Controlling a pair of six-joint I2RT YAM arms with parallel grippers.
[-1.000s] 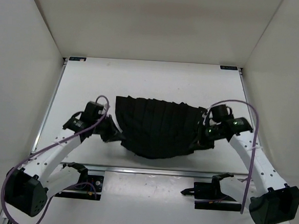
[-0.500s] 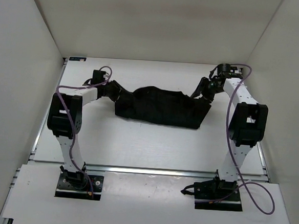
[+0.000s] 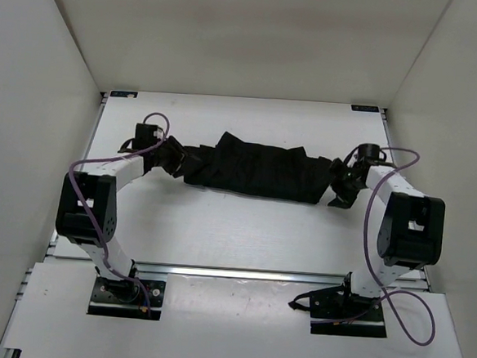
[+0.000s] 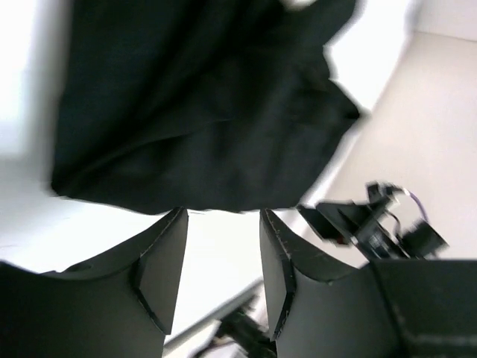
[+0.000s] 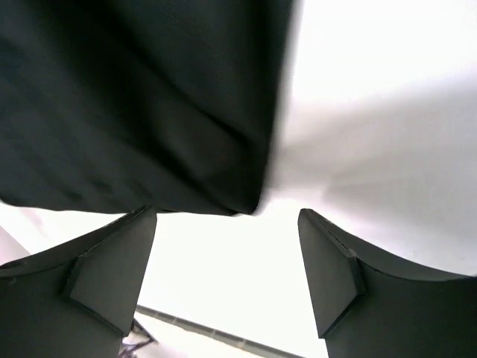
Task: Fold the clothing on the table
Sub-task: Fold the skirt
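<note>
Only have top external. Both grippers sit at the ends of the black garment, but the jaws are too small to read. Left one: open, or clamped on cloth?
Observer: Left wrist view shows the left gripper open, nothing between the jaws. The black garment has its edge just past the tips.
Operator: And the right?
Observer: Right wrist view shows the right gripper open wide, with only bare table between the jaws. The garment's corner lies just ahead of the tips.
</note>
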